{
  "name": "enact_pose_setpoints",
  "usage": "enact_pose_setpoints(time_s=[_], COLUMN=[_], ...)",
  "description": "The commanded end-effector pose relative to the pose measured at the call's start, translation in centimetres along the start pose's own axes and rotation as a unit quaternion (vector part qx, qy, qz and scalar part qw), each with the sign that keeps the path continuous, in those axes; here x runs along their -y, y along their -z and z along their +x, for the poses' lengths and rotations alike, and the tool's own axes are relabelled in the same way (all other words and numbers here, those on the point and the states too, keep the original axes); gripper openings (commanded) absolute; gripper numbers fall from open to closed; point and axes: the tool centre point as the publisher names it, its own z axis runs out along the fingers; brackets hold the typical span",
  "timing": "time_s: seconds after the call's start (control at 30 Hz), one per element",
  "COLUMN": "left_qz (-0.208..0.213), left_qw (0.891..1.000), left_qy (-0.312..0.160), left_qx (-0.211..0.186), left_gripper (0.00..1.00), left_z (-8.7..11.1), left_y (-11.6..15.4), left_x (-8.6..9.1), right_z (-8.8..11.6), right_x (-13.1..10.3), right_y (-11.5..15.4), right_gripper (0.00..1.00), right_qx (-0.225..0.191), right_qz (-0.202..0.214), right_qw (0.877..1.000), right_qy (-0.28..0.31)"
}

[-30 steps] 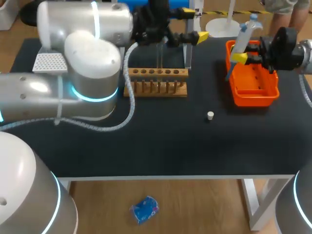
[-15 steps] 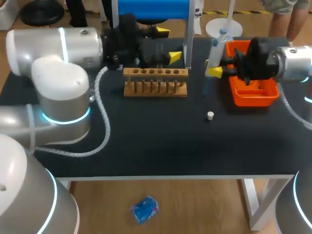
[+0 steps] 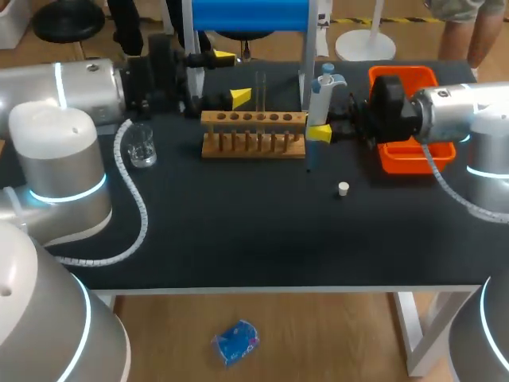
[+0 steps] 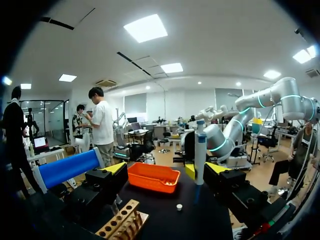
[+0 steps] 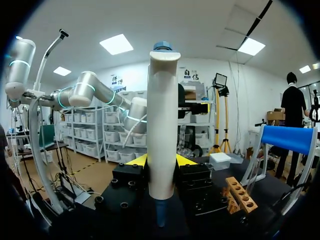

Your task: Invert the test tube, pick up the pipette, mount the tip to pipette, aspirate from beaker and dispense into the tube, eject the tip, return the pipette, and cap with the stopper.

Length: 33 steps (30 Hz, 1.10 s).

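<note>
Right gripper (image 5: 161, 162) is clamped on the pipette (image 5: 162, 125), one yellow finger on each side of the lower body. The pipette is upright, just beside the end of the wooden rack (image 3: 253, 119). I judge it light, stiff and smooth plastic. The mid-body hold looks right, since higher up would crowd the head and it could swing. I cannot tell whether a tip is mounted.

Left gripper (image 3: 227, 77) is spread wide and holds nothing. It sits near the test tube (image 3: 260, 86), which is upright at the rack, though I can't tell if it is in a hole or just behind. The tube is thin glass, so probably fragile and slippery. I'd pinch it gently, mid-length.

Count:
- one pipette
- one test tube
- one rack
- one glass beaker (image 3: 141, 149) near the left arm
- one small white stopper (image 3: 343, 189), loose on the table (image 3: 238, 231); tiny and likely to roll
- one orange tray (image 3: 404, 163)
</note>
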Motion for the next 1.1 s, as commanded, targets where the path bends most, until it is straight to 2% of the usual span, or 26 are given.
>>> enact_pose_setpoints(time_s=[0.03,0.4,0.63,0.77,1.1], left_qz=[0.015,0.015,0.010,0.008,0.029], left_qw=[1.000,1.000,1.000,1.000,0.999], left_qy=[-0.001,-0.001,-0.011,-0.011,0.000], left_qx=[0.003,0.003,-0.023,-0.024,-0.042], left_gripper=[1.00,1.00,1.00,1.00,1.00], left_z=[0.4,0.4,0.2,0.1,-0.1], left_y=[0.4,0.4,0.1,-0.2,-1.5], left_x=[-0.2,-0.2,-1.0,-1.3,-1.5], right_z=[-0.4,-0.5,-1.4,-2.0,-3.3], right_x=[0.1,0.2,0.7,0.9,1.2], right_y=[0.0,-0.1,-2.8,-4.3,-6.9], right_gripper=[0.00,0.00,0.00,0.00,0.00], right_qx=[-0.005,-0.004,-0.020,-0.034,-0.057], right_qz=[0.000,0.005,0.000,0.000,0.001], right_qw=[1.000,1.000,1.000,0.999,0.998], right_qy=[0.000,0.000,0.003,0.000,0.001])
